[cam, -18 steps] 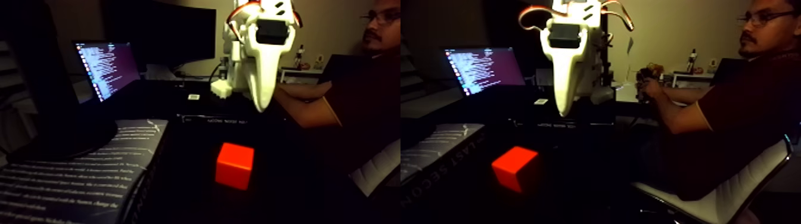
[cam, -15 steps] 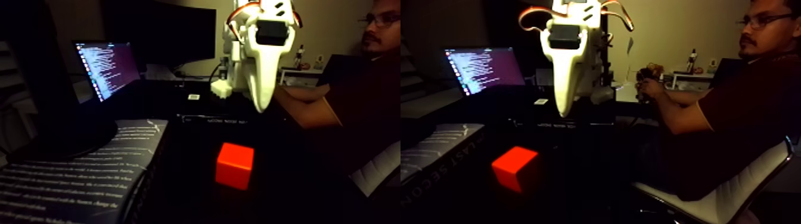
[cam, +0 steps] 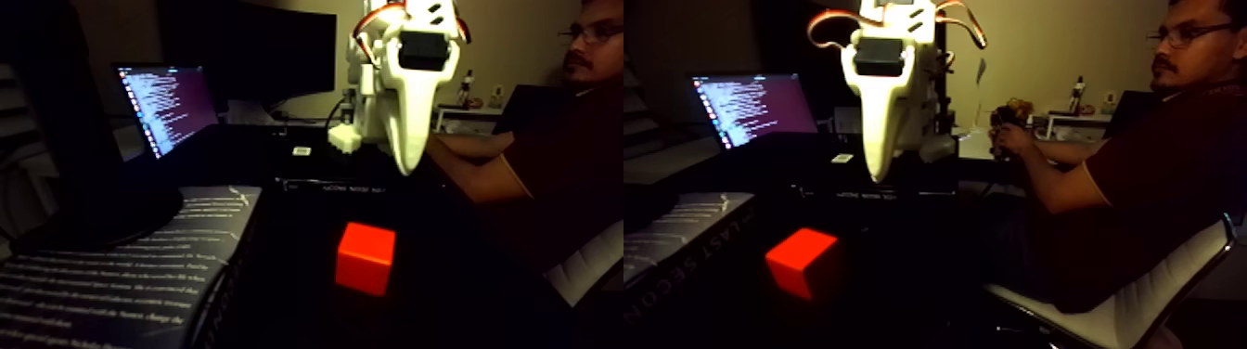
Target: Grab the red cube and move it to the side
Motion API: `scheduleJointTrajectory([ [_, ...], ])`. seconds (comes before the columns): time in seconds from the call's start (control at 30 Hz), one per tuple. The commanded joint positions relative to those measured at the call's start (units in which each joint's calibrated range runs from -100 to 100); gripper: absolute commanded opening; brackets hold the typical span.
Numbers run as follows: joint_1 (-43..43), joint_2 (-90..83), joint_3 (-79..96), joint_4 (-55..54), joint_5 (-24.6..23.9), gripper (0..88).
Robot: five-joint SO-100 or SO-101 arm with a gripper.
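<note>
Nothing has shifted since the earlier frames; the red cube (cam: pixel 366 258) sits on the dark counter (cam: pixel 445 297) where it was, and the hand (cam: pixel 405 165) hangs at the same height; the recording shows as a side-by-side pair, and both halves agree. The cube rests alone, near the front, beside a printed book (cam: pixel 121 274) on the view's left; the white hand is above and behind it, well apart, tip pointing down; whether its fingers are parted or closed cannot be told, since they read as one tapered shape. Risks as judged: poor light hides the counter edge, so a descent could land off-centre and knock the cube toward the book; a corner faces the camera, so the fingers may meet edges and twist it. A seated person (cam: pixel 1141 158) and a lit laptop (cam: pixel 167 107) lie behind.
</note>
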Motion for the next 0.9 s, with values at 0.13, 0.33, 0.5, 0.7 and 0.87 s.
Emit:
scheduleJointTrajectory([
  [0.13, -0.03, 0.25, -0.45, -0.41, 0.09, 0.7],
  [0.33, -0.11, 0.25, -0.45, -0.41, 0.14, 0.9],
  [0.5, -0.28, 0.25, -0.45, -0.41, 0.14, 1.1],
  [0.7, 0.05, 0.25, -0.45, -0.41, -0.02, 0.7],
  [0.87, 0.30, 0.25, -0.45, -0.41, -0.07, 0.7],
])
